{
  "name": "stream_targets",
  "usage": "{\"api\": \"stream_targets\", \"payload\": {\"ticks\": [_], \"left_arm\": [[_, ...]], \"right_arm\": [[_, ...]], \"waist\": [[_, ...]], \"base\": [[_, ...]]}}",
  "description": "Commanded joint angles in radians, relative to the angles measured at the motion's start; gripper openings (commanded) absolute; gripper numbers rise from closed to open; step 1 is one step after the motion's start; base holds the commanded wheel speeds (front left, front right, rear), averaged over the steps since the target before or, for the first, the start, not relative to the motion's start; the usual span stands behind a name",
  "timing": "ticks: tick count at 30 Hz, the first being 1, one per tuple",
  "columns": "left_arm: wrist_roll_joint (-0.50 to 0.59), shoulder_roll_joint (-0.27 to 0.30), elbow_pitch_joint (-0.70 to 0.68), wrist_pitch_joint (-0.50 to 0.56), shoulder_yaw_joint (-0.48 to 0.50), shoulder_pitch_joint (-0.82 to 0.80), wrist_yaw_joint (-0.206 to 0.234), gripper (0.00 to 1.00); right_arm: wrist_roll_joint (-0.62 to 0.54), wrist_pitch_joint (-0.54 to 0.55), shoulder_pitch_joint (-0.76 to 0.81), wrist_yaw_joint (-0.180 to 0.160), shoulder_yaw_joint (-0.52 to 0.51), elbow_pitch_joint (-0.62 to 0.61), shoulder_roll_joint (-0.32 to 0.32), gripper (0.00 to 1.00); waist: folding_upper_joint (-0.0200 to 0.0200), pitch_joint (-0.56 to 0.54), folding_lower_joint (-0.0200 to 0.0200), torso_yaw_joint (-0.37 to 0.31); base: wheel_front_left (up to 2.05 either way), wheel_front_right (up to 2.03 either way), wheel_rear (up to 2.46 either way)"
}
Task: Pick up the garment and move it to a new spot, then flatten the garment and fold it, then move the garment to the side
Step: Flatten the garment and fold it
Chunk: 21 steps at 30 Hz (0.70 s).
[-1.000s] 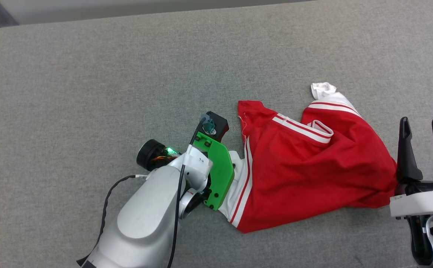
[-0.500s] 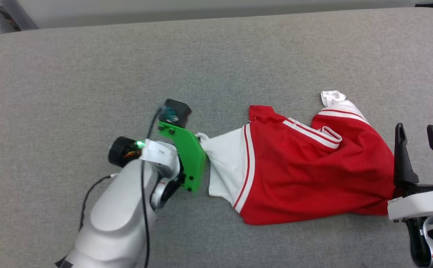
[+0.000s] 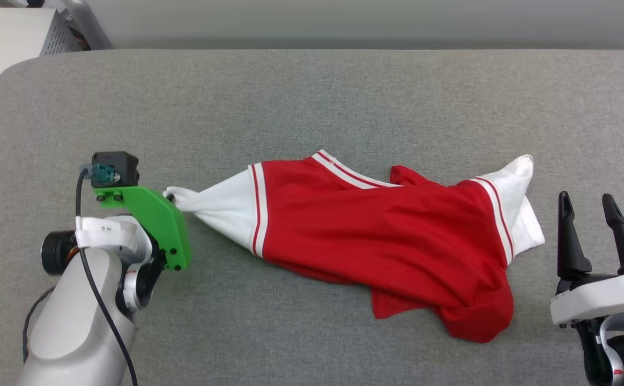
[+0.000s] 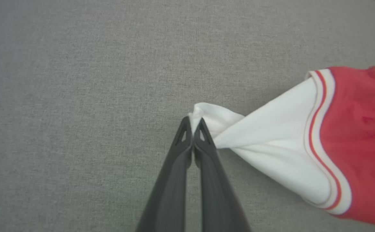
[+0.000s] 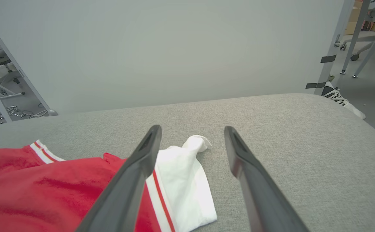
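Two-fingered left gripper [image 4: 192, 125] clenched on white sleeve tip [image 4: 206, 112] of red soft-fabric garment [image 3: 376, 230], for dragging along grey fabric bench [image 3: 312, 96]. Right gripper [image 3: 585, 197] released, idle beside opposite sleeve [image 3: 526, 214].

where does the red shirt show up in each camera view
Head view: the garment lies stretched left to right across the middle.
Left wrist view: right side, with its white sleeve tip pinched in the left gripper at centre.
Right wrist view: lower left, with its other white sleeve seen between the fingers of the open right gripper.
Shared landmark: the grey padded surface under it.
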Motion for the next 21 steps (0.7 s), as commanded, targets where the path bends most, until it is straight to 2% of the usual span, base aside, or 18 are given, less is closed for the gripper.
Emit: {"api": "stream_targets", "payload": {"ticks": [1, 4, 5, 6, 10, 13, 14, 21], "left_arm": [[-0.008, 0.010, 0.015, -0.010, 0.006, 0.023, 0.009, 0.00], [-0.019, 0.004, 0.038, -0.026, 0.011, 0.045, 0.009, 0.00], [-0.018, 0.002, 0.037, -0.044, 0.014, 0.047, 0.010, 0.77], [-0.015, -0.001, 0.036, -0.069, 0.018, 0.050, 0.014, 1.00], [0.009, -0.004, 0.014, -0.193, 0.025, 0.058, 0.012, 1.00], [0.032, -0.004, -0.022, -0.306, 0.023, 0.077, -0.005, 1.00], [0.044, -0.002, -0.037, -0.354, 0.015, 0.089, -0.018, 1.00], [0.145, -0.021, -0.116, -0.684, -0.016, 0.194, -0.021, 1.00]], "right_arm": [[-0.007, 0.004, 0.005, -0.001, 0.001, 0.007, 0.006, 1.00], [-0.009, 0.006, 0.002, -0.001, 0.004, 0.014, 0.008, 1.00], [-0.009, 0.006, 0.002, -0.001, 0.003, 0.016, 0.008, 1.00], [-0.009, 0.007, 0.002, -0.001, 0.002, 0.018, 0.008, 1.00], [-0.009, 0.013, 0.008, -0.001, -0.006, 0.028, 0.007, 1.00], [-0.010, 0.020, 0.017, -0.001, -0.013, 0.033, 0.006, 1.00], [-0.010, 0.023, 0.021, -0.001, -0.016, 0.033, 0.007, 1.00], [-0.018, 0.069, 0.043, -0.001, -0.034, 0.030, -0.006, 1.00]], "waist": [[0.0000, 0.000, 0.0000, 0.003], [0.0000, -0.002, 0.0000, 0.003], [0.0000, -0.003, 0.0000, 0.004], [0.0000, -0.006, 0.0000, 0.004], [0.0000, -0.026, 0.0000, 0.010], [0.0000, -0.044, 0.0000, 0.017], [0.0000, -0.052, 0.0000, 0.021], [0.0000, -0.077, 0.0000, 0.056]], "base": [[0.00, 0.00, 0.00], [0.00, 0.00, 0.00], [0.00, 0.00, 0.00], [0.00, 0.00, 0.00], [0.00, 0.00, 0.00], [0.00, 0.00, 0.00], [0.00, 0.00, 0.00], [0.00, 0.00, 0.00]]}}
